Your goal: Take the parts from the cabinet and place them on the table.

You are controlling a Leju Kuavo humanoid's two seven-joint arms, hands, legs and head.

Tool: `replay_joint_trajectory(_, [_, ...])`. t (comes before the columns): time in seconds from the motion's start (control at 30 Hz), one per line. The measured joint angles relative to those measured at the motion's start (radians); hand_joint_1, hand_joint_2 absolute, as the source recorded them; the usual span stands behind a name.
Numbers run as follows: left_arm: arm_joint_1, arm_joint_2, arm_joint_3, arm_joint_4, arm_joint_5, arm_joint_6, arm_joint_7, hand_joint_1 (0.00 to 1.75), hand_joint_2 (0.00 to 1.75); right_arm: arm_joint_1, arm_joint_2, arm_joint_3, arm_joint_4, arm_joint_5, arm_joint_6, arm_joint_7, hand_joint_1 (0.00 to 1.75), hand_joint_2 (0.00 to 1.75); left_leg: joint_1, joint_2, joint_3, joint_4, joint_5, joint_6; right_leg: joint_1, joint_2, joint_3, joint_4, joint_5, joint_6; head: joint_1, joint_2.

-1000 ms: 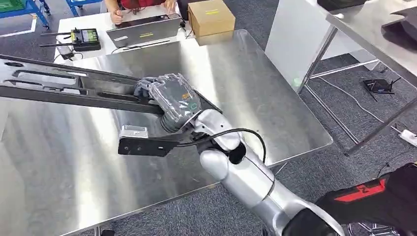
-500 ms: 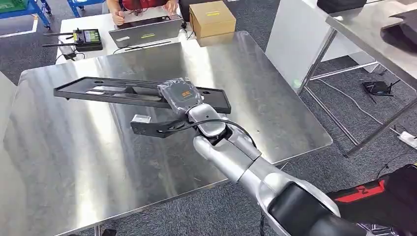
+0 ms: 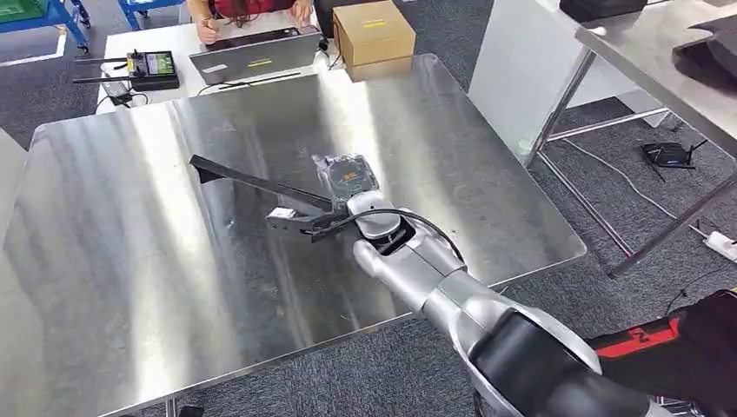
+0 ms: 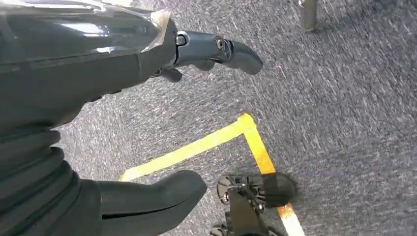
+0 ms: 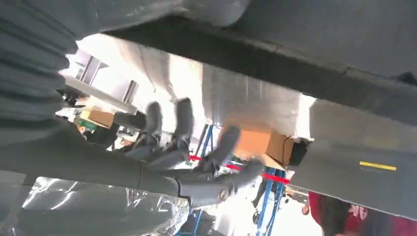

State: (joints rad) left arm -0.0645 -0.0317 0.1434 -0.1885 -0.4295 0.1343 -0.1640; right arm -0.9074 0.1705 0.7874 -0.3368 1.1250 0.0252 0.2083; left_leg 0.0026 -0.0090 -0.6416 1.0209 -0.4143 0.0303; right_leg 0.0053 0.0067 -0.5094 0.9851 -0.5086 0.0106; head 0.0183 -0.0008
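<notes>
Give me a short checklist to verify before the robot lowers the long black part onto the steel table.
1. Right hand holds the long black plastic frame part: ok.
2. Part above the shiny steel table: ok.
3. Part level: not ok, tilted.
4. Bare surface under the part: ok.
5. Brown cardboard box stands apart at the far edge: ok.
6. Left hand hangs over the grey carpet, holding nothing: ok.

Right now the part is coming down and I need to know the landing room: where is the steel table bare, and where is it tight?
The steel table is bare all round the right hand and its black part, widest toward the near left edge. It is crowded past the far edge: cardboard box, laptop and radio.
</notes>
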Motion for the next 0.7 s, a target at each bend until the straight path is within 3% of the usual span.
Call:
replay_joint_trajectory(0.03, [0.000, 0.000, 0.000, 0.000, 0.000, 0.000, 0.000, 0.00, 0.00, 0.000, 0.000, -0.003, 0.003, 0.000, 0.000, 0.001, 0.00, 0.00, 0.000, 0.000, 0.000, 0.000, 0.000, 0.000, 0.000, 0.000, 0.000, 0.000, 0.000, 0.000, 0.000, 0.000])
replay_joint_trajectory(0.7, [0.000, -0.008, 0.016, 0.000, 0.002, 0.020, -0.010, 0.00, 0.00, -0.016, 0.006, -0.032, 0.017, 0.022, -0.011, -0.002, 0.00, 0.00, 0.000, 0.000, 0.000, 0.000, 0.000, 0.000, 0.001, 0.000, 0.000, 0.000, 0.000, 0.000, 0.000, 0.000])
